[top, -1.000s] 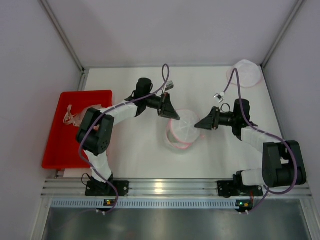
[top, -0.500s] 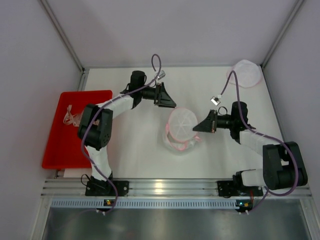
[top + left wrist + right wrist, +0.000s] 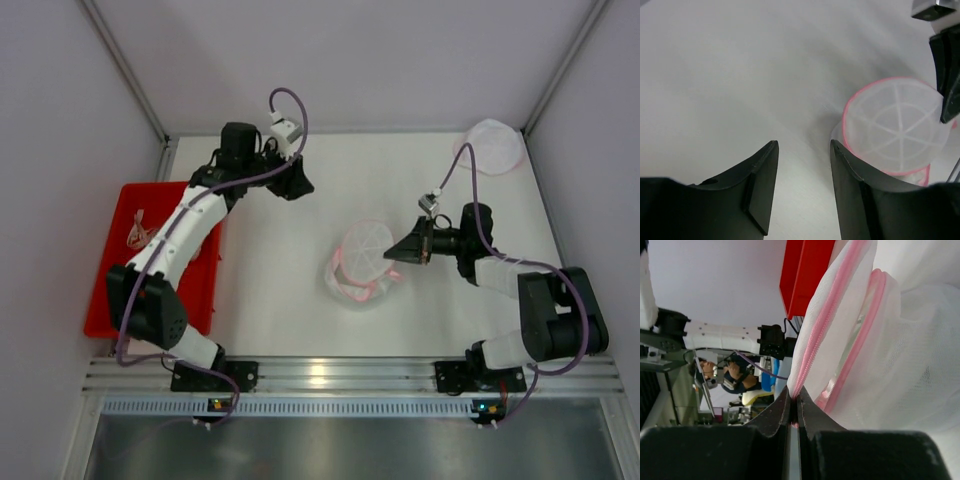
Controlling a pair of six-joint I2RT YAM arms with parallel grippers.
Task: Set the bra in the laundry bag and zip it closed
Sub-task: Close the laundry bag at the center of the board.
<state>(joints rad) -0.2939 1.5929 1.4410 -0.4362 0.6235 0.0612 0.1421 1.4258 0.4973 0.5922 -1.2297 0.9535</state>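
Observation:
The laundry bag (image 3: 362, 262), a round white mesh case with a pink zipper, sits mid-table with its lid tilted up. My right gripper (image 3: 393, 252) is shut on the bag's pink zipper edge; the right wrist view shows the jaws (image 3: 795, 407) pinching the zipper tape (image 3: 827, 315). My left gripper (image 3: 299, 184) is open and empty above the table, behind and left of the bag. In the left wrist view its jaws (image 3: 802, 146) frame bare table, with the bag (image 3: 895, 130) to the right. The bra (image 3: 140, 232), pale pink, lies in the red tray (image 3: 110, 300).
The red tray lies at the table's left edge under my left arm. A second white mesh bag (image 3: 492, 147) lies in the back right corner. Walls and frame posts enclose the table on three sides.
My left gripper has pulled away from the bag's lid and swung back and to the left, empty. My right gripper has closed on the zipper edge.

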